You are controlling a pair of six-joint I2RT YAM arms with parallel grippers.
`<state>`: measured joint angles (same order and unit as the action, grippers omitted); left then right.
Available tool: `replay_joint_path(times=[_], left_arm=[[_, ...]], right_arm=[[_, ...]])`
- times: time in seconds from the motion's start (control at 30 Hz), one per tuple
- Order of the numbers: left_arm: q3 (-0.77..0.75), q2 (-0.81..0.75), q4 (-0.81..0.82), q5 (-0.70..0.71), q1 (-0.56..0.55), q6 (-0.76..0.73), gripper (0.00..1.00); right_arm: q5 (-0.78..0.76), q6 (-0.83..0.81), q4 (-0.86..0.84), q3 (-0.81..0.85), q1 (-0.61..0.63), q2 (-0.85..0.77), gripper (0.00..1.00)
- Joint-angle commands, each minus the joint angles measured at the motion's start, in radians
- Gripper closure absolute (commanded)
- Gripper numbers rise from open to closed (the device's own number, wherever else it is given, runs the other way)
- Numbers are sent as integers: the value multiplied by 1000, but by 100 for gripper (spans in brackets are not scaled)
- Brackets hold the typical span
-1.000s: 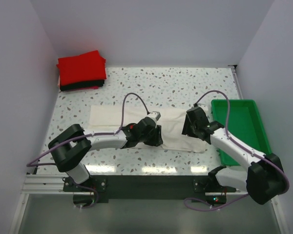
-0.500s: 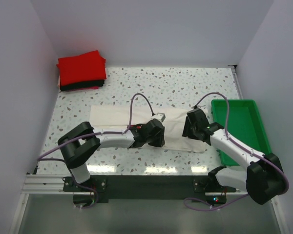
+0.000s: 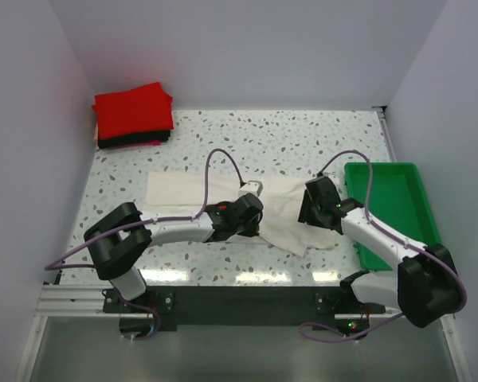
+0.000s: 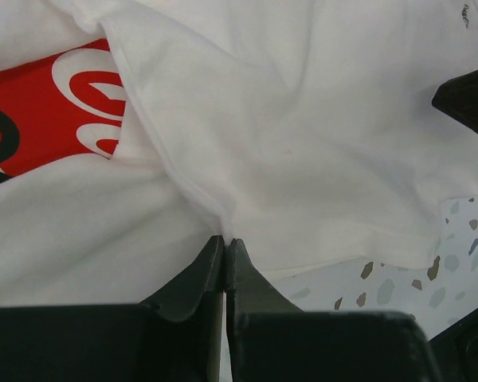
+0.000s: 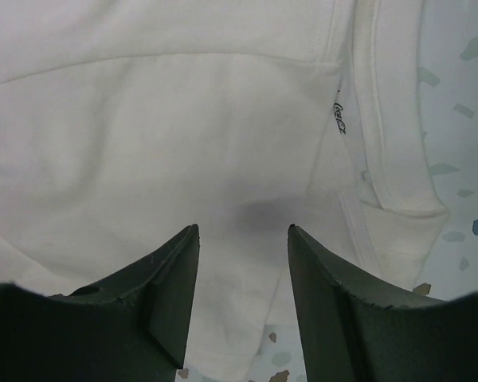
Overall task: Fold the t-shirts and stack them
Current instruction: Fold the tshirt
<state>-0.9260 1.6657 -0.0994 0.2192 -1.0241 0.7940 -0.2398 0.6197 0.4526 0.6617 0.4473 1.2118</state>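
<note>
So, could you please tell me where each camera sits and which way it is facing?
Top external: above and behind the bases, looking down at the table, cream-white t-shirt, folded shirt stack and green tray; both arms show.
Left wrist: on the left arm, facing along the left gripper, shut on a shirt fold beside the red print.
Right wrist: on the right arm, facing down past the open right gripper at plain cloth.
Shared: both wrist views show that t-shirt and speckled table.

I get bright, even overhead light, glare strips on the table (image 3: 303, 135) at its near edge, and one faint shadow on the cream-white t-shirt (image 5: 183, 119).
</note>
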Motion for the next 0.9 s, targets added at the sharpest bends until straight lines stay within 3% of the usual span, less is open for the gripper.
replay_joint_path(times=[0.0, 0.2, 0.27, 0.3, 0.4, 0.7, 0.87], left_arm=[[18, -17, -13, 46, -4, 17, 97], [30, -38, -13, 45, 2, 5, 91], [45, -57, -7, 37, 9, -1, 84], [47, -64, -5, 34, 9, -7, 73], [53, -98, -10, 40, 15, -22, 64], [79, -188, -46, 32, 165, -50, 62], [85, -181, -95, 69, 211, -44, 69]], right_arm=[[0, -8, -35, 19, -28, 23, 48], [20, -32, -40, 107, -133, 112, 48], [31, -40, -38, 154, -160, 147, 48], [31, -40, -45, 168, -180, 176, 48], [28, -41, -61, 222, -202, 222, 48], [-9, -57, -68, 326, -216, 402, 48], [13, -49, -62, 423, -231, 552, 50]])
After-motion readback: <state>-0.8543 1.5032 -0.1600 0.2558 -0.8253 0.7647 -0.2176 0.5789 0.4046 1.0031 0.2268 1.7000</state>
